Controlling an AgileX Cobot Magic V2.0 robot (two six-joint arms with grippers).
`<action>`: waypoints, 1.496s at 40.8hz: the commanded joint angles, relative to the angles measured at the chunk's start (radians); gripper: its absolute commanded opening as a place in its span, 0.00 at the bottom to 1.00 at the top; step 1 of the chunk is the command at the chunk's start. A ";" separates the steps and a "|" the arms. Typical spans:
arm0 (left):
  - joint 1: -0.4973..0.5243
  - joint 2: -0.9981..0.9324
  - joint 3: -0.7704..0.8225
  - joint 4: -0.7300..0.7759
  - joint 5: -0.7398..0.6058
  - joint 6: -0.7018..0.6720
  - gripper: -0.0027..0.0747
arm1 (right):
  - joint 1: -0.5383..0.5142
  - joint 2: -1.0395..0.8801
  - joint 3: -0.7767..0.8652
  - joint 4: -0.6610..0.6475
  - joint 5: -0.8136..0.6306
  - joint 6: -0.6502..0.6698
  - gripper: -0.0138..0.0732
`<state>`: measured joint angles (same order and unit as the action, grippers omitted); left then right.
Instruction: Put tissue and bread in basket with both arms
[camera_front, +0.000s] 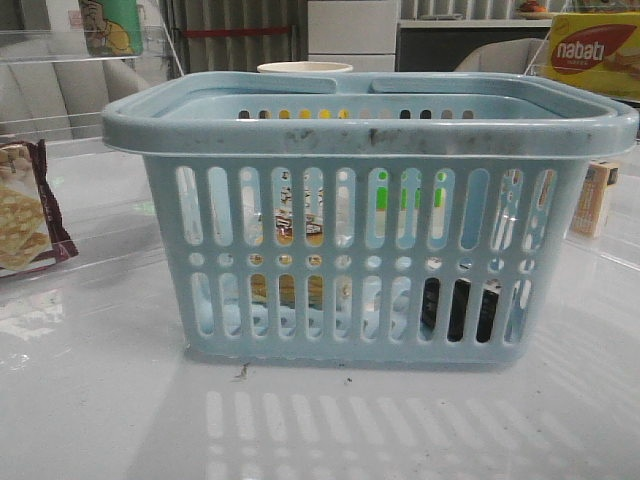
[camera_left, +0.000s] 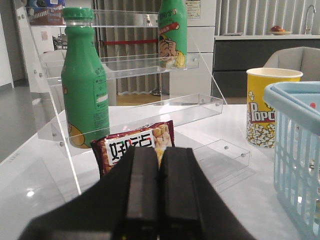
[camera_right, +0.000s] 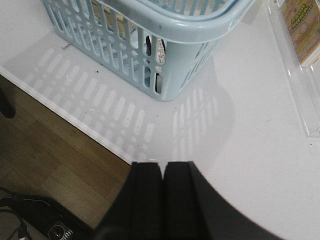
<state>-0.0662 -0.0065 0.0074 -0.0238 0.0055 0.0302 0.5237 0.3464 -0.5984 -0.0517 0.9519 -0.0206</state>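
Two readable labels stand out: "nabati" on a yellow box (camera_front: 597, 52) behind the basket (camera_front: 370, 125), "POPC" on a popcorn cup (camera_left: 272, 113); through the slots, the bread (camera_front: 287, 225) and black tissue (camera_front: 460, 308) lie inside, half hidden; left gripper (camera_left: 159, 170) and right gripper (camera_right: 162, 175) both pressed closed, empty; a cracker packet (camera_front: 25, 215) is cut off.

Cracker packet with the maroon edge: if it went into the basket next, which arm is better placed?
Left. The maroon-edged cracker packet lies just ahead of the shut left gripper, left of the light blue plastic basket. The right gripper, also shut, sits by the basket's other side.
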 joint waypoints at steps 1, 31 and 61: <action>-0.008 -0.016 -0.001 -0.027 -0.094 -0.001 0.15 | 0.000 0.009 -0.024 -0.016 -0.064 0.001 0.22; -0.008 -0.016 -0.001 -0.027 -0.094 -0.001 0.15 | 0.000 0.009 -0.024 -0.016 -0.064 0.001 0.22; -0.008 -0.016 -0.001 -0.027 -0.094 -0.001 0.15 | -0.465 -0.361 0.555 0.110 -0.816 0.003 0.22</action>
<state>-0.0662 -0.0065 0.0074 -0.0412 0.0000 0.0302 0.0994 -0.0023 -0.0674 0.0269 0.3024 -0.0189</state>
